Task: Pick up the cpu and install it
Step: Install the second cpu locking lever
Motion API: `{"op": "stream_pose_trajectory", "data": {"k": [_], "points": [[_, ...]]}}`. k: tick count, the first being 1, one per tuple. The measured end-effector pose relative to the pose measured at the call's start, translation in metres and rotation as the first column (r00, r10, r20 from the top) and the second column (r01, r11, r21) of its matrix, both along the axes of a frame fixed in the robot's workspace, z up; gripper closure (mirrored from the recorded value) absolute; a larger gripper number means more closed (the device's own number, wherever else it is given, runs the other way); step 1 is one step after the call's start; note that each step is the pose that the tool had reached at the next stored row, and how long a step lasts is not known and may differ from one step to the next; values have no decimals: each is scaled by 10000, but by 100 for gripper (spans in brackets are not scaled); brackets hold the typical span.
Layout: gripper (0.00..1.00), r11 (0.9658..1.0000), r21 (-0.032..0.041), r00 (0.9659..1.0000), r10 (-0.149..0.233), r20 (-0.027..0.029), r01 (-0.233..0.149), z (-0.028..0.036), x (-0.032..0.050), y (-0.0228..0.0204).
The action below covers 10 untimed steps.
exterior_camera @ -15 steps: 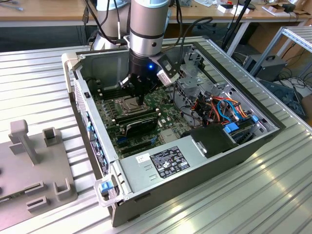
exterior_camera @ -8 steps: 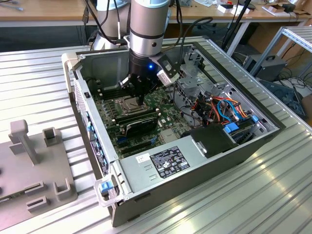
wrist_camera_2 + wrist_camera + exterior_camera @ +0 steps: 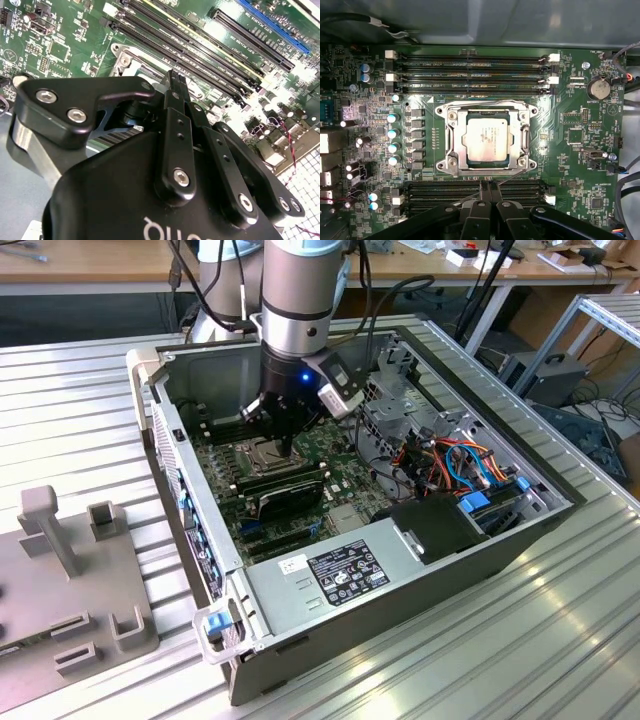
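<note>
The cpu (image 3: 485,140), a small square chip with a dull silver top, lies flat inside the metal-framed socket (image 3: 451,131) on the green motherboard (image 3: 570,135). My gripper (image 3: 488,186) hovers just beside the socket over a row of memory slots, its two black fingers (image 3: 482,192) pressed together with nothing between them. In the exterior view the gripper (image 3: 285,445) reaches down into the open computer case, right next to the socket (image 3: 258,452). The second wrist view shows the shut fingers (image 3: 175,87) in front of a corner of the socket (image 3: 124,54).
The case wall (image 3: 180,480) rings the board. Memory slots (image 3: 470,70) run on both sides of the socket. A black part (image 3: 330,570), a drive cage (image 3: 400,410) and coloured cables (image 3: 460,465) fill the exterior view's right. A grey fixture (image 3: 70,580) stands on the table.
</note>
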<state>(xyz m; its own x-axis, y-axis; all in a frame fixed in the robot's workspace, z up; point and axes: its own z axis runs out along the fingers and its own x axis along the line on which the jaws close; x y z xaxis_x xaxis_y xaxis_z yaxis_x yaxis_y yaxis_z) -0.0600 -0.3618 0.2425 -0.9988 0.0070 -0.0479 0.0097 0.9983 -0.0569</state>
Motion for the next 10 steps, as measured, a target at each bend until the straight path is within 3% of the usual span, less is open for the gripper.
{"op": "stream_pose_trajectory", "data": {"k": [10], "points": [[89, 10000, 1, 10000, -1, 0, 1, -3, -42, 0]]}}
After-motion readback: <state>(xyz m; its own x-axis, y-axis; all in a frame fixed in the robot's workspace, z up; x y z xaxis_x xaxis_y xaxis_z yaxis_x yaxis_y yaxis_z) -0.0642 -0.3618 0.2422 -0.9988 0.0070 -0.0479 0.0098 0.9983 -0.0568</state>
